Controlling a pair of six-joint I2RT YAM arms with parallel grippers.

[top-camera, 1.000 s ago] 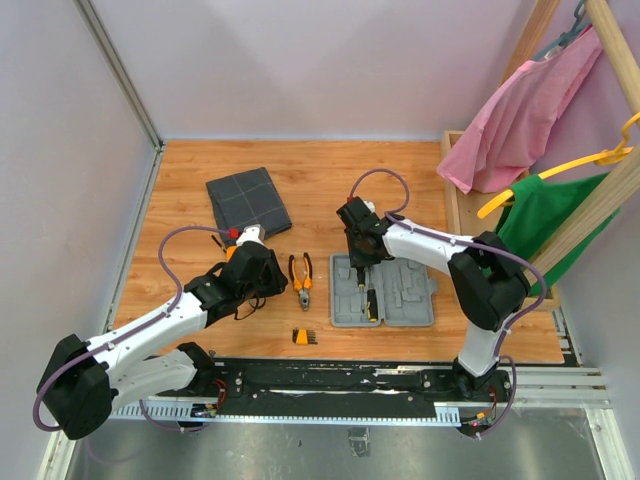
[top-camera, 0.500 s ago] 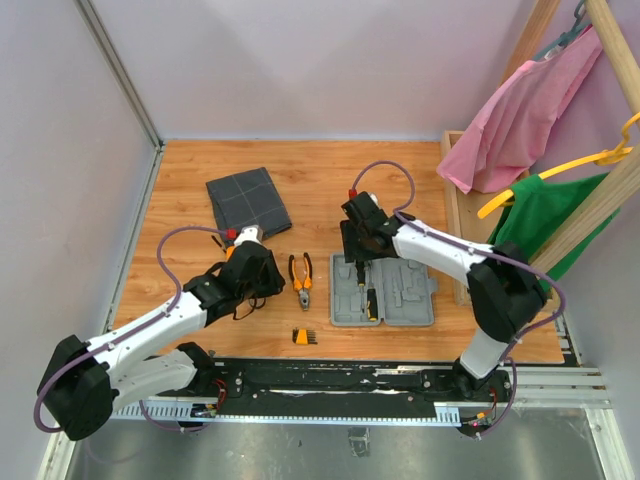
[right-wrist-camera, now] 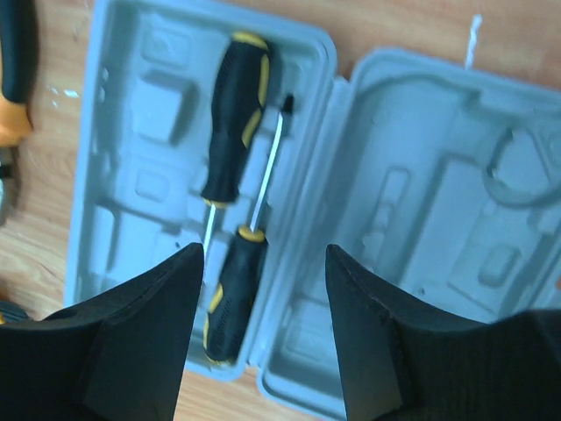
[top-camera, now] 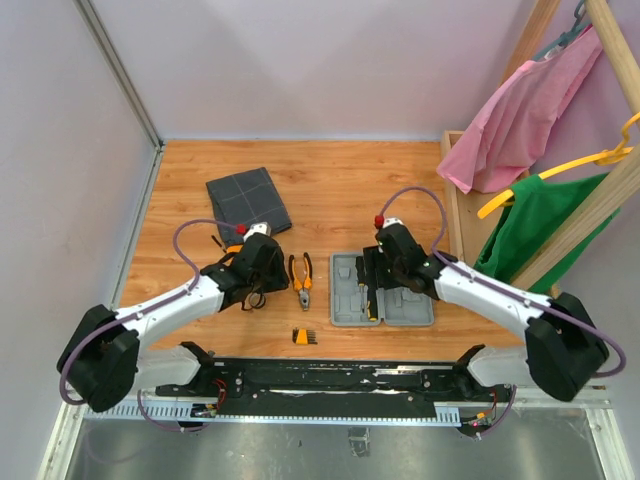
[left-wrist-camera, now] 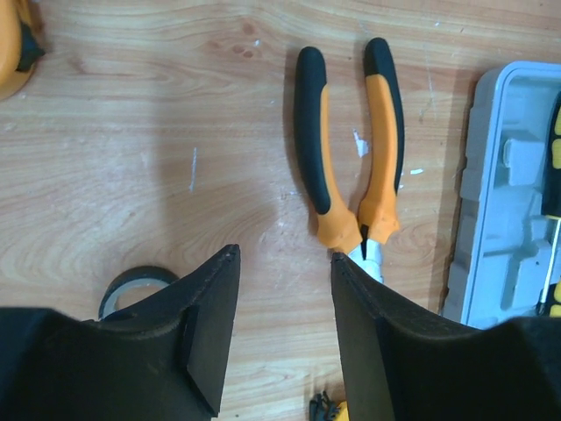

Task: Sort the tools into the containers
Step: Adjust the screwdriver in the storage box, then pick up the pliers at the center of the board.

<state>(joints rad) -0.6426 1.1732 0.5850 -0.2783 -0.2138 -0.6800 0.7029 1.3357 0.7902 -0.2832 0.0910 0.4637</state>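
From above, the left gripper (top-camera: 268, 278) hovered just left of the pliers (top-camera: 301, 278), which lay on the wooden table (top-camera: 330, 190) between the arm and the grey case (top-camera: 405, 308). The right gripper (top-camera: 384, 272) hung over the case's left half, where two screwdrivers (top-camera: 372, 300) lay. The dark pouch (top-camera: 248, 200) sat well behind, and the orange bit holder (top-camera: 303, 336) lay near the front edge.

The left wrist camera showed the left gripper (left-wrist-camera: 285, 256) with its jaws moderately apart and holding nothing. The pliers (left-wrist-camera: 351, 140) lay just ahead, the tape ring (left-wrist-camera: 131, 285) beside the left finger, and a round orange piece (left-wrist-camera: 13, 44) sat at the corner.

The right wrist camera showed the right gripper (right-wrist-camera: 263, 254) parted and empty above the open case (right-wrist-camera: 131, 175). Both screwdrivers (right-wrist-camera: 232, 123) rested side by side in it.
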